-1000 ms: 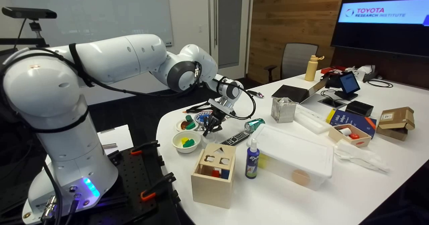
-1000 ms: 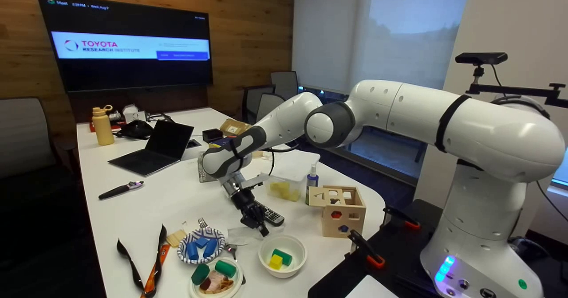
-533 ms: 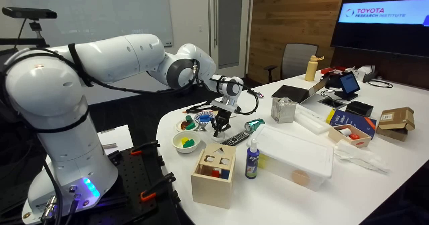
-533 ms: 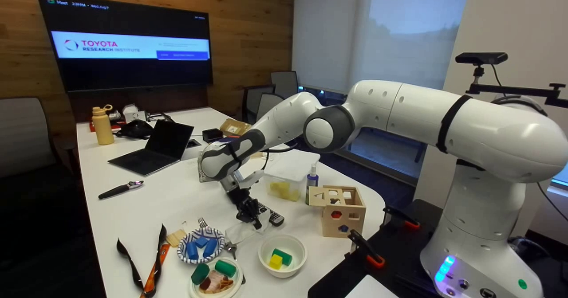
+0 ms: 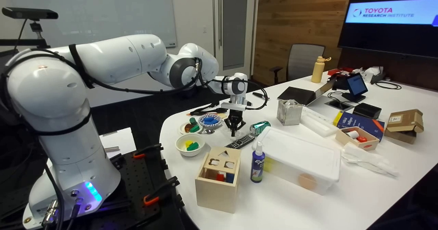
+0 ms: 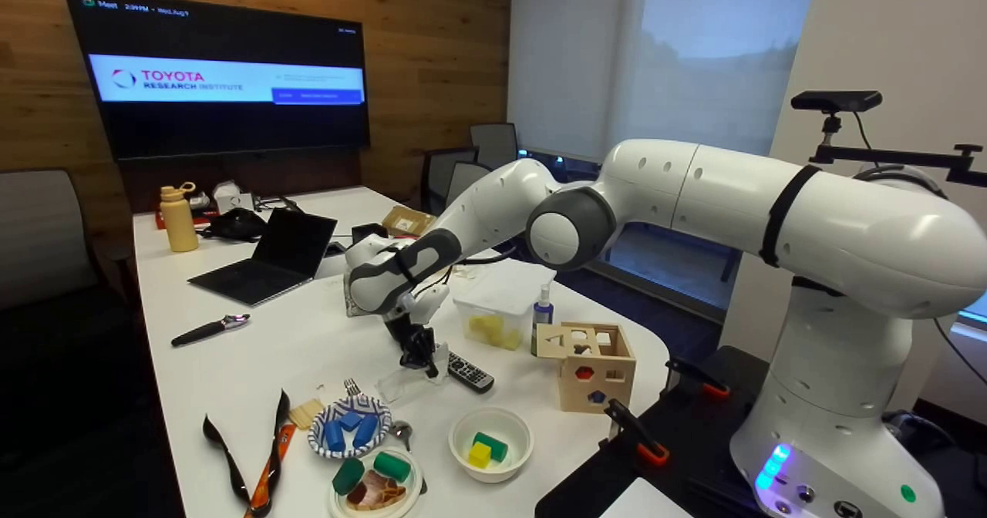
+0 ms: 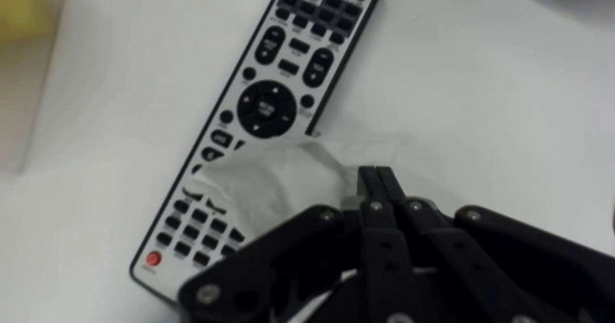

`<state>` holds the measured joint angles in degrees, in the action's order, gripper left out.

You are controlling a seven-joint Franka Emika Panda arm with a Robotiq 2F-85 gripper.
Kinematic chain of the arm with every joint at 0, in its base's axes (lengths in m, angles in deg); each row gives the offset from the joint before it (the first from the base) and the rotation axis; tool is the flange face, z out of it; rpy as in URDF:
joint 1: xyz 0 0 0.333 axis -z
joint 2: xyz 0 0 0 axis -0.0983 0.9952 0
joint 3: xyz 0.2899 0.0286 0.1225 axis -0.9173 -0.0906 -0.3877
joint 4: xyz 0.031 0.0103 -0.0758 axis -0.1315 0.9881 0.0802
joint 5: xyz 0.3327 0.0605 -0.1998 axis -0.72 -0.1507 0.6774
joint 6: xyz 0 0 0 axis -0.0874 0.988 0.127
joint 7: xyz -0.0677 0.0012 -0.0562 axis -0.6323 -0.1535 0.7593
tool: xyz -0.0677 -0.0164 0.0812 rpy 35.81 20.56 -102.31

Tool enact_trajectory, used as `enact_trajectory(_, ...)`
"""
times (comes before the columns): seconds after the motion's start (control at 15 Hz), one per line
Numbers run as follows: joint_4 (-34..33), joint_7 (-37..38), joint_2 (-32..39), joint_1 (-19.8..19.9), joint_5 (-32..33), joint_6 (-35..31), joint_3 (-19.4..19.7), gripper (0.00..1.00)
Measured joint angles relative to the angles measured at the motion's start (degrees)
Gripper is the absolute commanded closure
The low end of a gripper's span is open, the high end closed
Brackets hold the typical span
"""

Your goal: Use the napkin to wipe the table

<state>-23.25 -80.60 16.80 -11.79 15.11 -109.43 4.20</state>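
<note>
Wrist view: gripper (image 7: 376,171) fingers together, napkin (image 7: 288,179) apparently pinched between them, a flap of it over the remote (image 7: 262,106); whether it touches, cannot tell. A stroke that way could shove the remote, tips pushing or flap snagging.

In an exterior view: teal can (image 5: 260,127) on its side, just beside one end of the remote. A sweep running past that end might set it rolling.

In an exterior view: table (image 6: 308,348) all around the remote; napkin beside it, part trailing off on the side away from it. Thin folds may slip out under drag, leaving bare tips to scrape. White bowl (image 6: 518,428) near the remote; a swing there may clip it.
</note>
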Motion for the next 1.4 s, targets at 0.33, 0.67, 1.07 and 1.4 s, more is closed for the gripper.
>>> enact_trajectory(0.33,-0.3,-0.3,0.0,0.2,0.3,-6.0,0.4,1.0)
enact_trajectory(0.67,-0.3,-3.0,0.1,0.7,-0.2,-5.9,-1.1,1.0)
enact_trajectory(1.07,-0.2,-5.8,0.1,2.1,-3.1,3.9,-4.2,1.0)
enact_trajectory(1.4,0.3,-5.3,0.7,2.4,-6.6,9.8,-4.8,1.0)
